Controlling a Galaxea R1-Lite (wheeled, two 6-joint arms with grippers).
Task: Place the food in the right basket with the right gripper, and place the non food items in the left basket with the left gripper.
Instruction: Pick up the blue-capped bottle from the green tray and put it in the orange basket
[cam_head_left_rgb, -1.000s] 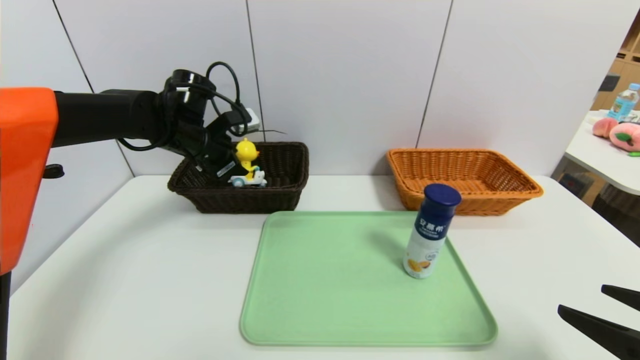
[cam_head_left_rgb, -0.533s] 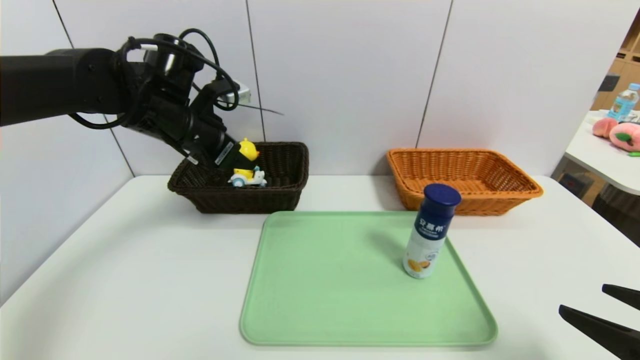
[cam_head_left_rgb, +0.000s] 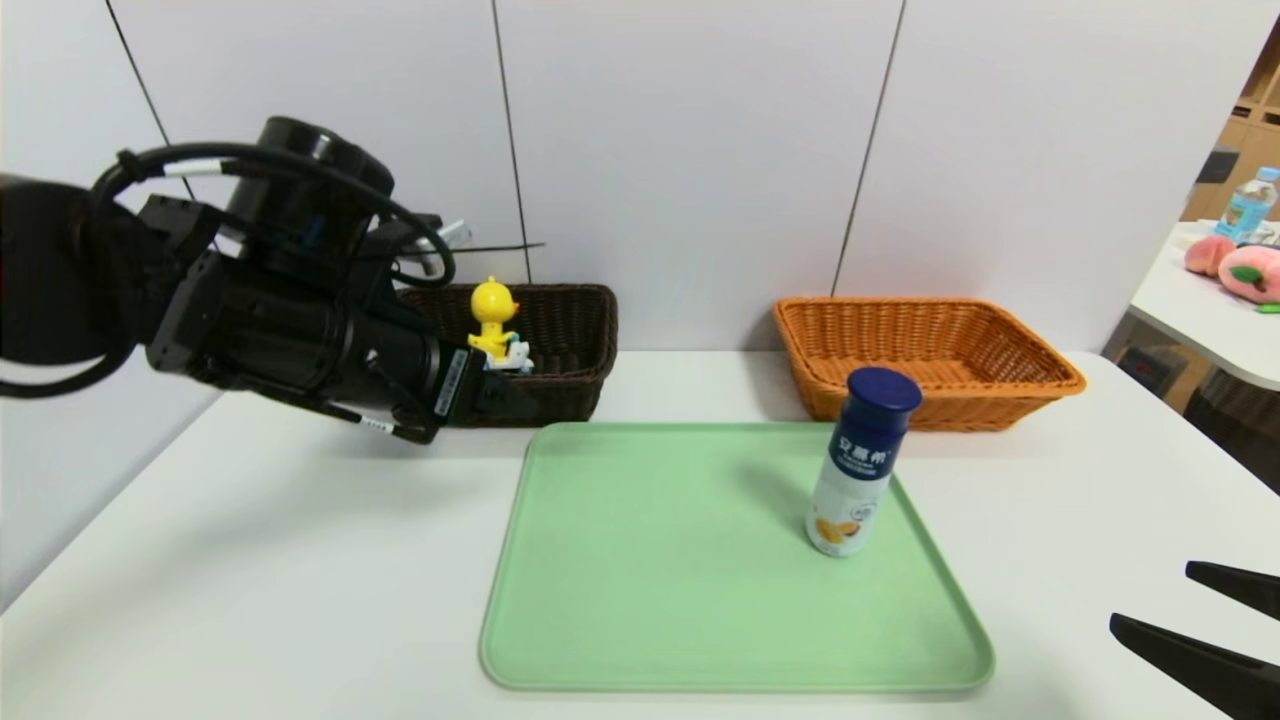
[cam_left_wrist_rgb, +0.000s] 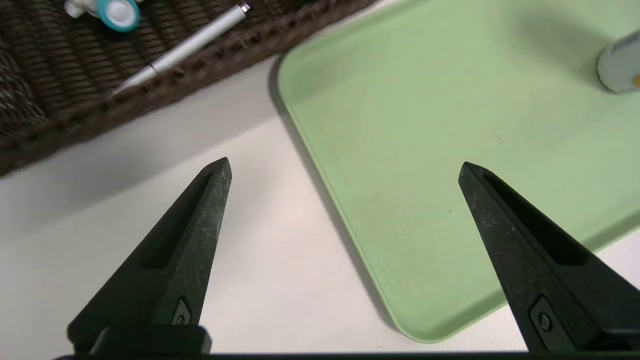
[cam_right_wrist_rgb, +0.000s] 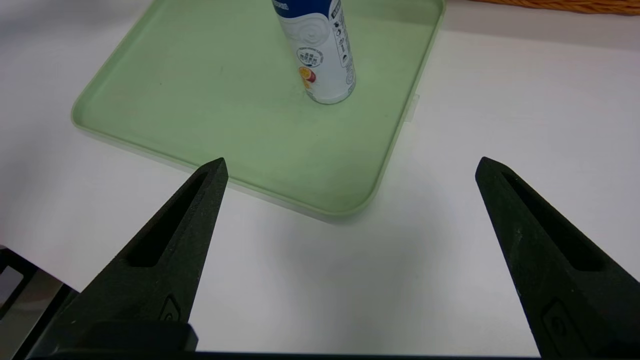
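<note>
Your left gripper (cam_left_wrist_rgb: 345, 167) hangs with its jaws spread wide and nothing between them, over the white table (cam_head_left_rgb: 250, 560) just off the left edge of the green tray (cam_head_left_rgb: 650, 560). In the head view the left arm fills the middle left of the frame and hides the front of the dark brown basket (cam_head_left_rgb: 570, 330).

The yellow duck toy (cam_head_left_rgb: 493, 320) stands upright inside that basket, just past the gripper, apart from it. The left wrist view catches only the toy's teal wheel at the top left, with a white pen (cam_left_wrist_rgb: 185, 47) lying beside it on the basket floor.

The yogurt bottle (cam_head_left_rgb: 860, 465) stands upright on the right side of the tray, just in front of the orange basket (cam_head_left_rgb: 930, 360), which sits upper right of centre.

Your right gripper (cam_right_wrist_rgb: 350, 165) is parked at the lower right corner of the head view, its jaws wide apart and holding nothing. The bottle is well apart from it, up and to the left.
</note>
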